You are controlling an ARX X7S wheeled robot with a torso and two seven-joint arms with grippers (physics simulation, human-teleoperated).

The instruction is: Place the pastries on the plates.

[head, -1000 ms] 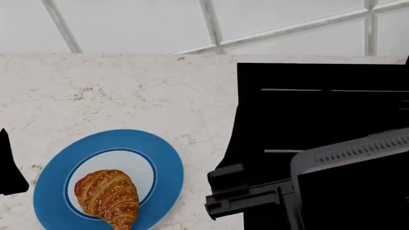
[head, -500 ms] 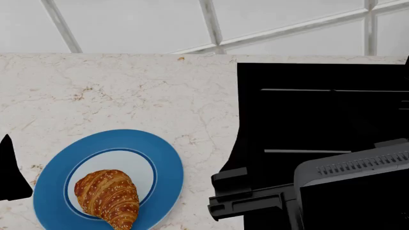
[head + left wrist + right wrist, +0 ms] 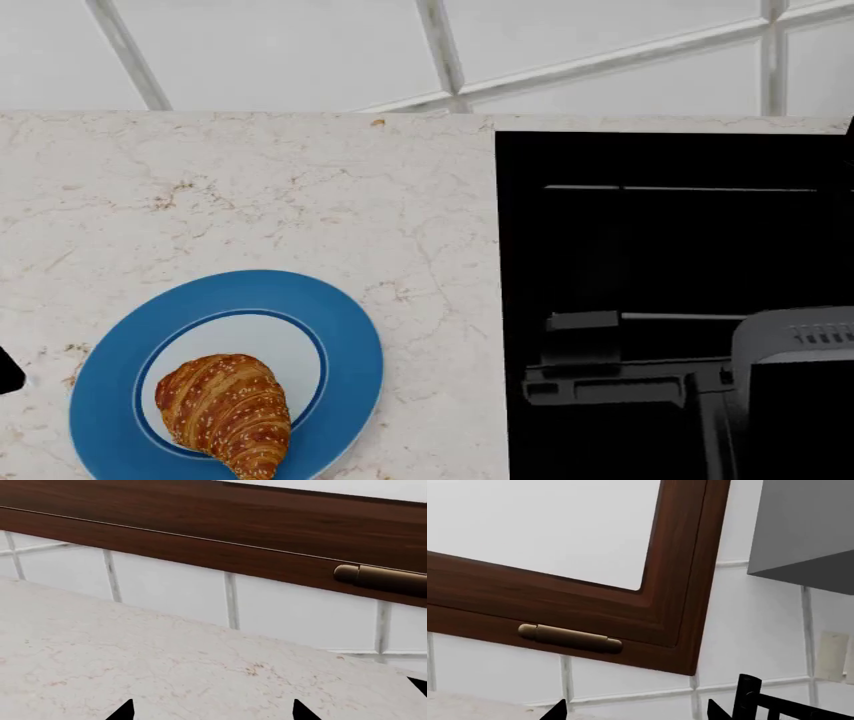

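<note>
A golden-brown croissant point(image 3: 224, 410) speckled with sesame lies on the plate point(image 3: 107, 390) that has a wide blue rim and a pale centre, at the near left of the marble counter. The donut and any other plate are out of view. My left gripper point(image 3: 212, 713) is open over bare counter, with nothing between its fingertips; in the head view only a black sliver of it point(image 3: 7, 372) shows at the left edge. My right gripper point(image 3: 637, 713) is open and empty, facing the tiled wall; its arm point(image 3: 794, 400) sits over the stove at the lower right.
A black stove point(image 3: 667, 230) fills the right side of the counter point(image 3: 267, 190), and its grate point(image 3: 760, 697) shows in the right wrist view. A white tiled wall point(image 3: 267, 50) lies behind. A dark wooden window frame with a brass handle point(image 3: 569, 638) and a grey hood point(image 3: 807, 525) are above.
My right arm has drawn back to the right, off the counter's edge and over the stove. The left gripper has slid left, nearly out of the head view. Croissant and plate have not moved.
</note>
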